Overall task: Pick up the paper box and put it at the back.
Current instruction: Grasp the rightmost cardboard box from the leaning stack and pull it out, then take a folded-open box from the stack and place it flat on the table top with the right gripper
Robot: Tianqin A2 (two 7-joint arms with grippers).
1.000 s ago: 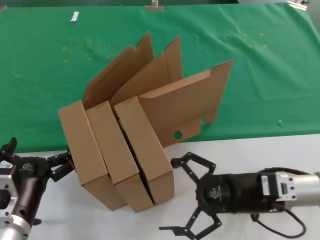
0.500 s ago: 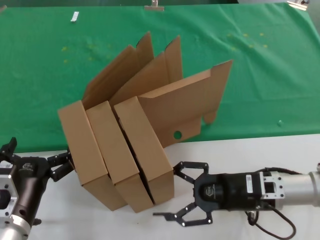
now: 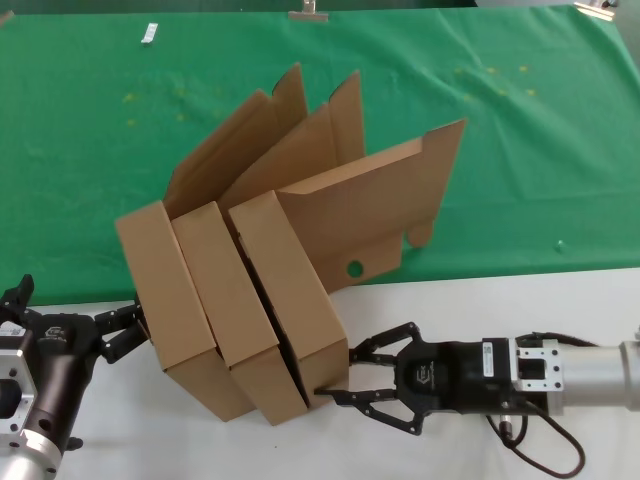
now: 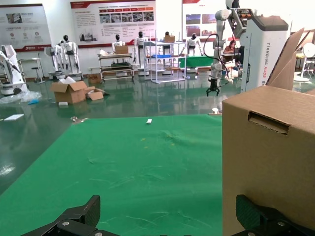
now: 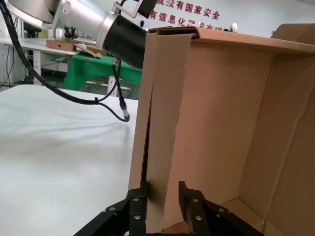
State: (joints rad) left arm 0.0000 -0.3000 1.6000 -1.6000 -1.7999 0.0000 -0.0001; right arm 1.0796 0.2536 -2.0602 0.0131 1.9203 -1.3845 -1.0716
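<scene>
The paper box (image 3: 290,290) is the rightmost of three brown boxes standing side by side, its tall lid (image 3: 370,210) open, with a small round hole (image 3: 355,268). It straddles the edge between the green cloth (image 3: 540,140) and the white tabletop. My right gripper (image 3: 340,372) lies low at the box's near corner. In the right wrist view the gripper (image 5: 162,189) is shut on the box's front wall (image 5: 216,123), one finger outside, one inside. My left gripper (image 3: 75,305) is open beside the leftmost box; it also shows in the left wrist view (image 4: 170,216).
Two same-looking boxes (image 3: 225,300) (image 3: 165,290) stand tight against the paper box's left side. The white tabletop strip (image 3: 500,300) runs along the front. A small white item (image 3: 149,34) lies at the far left of the cloth.
My right gripper has moved left to the paper box's near corner and its fingers have closed from wide open onto the front wall. The left arm and boxes have not moved.
</scene>
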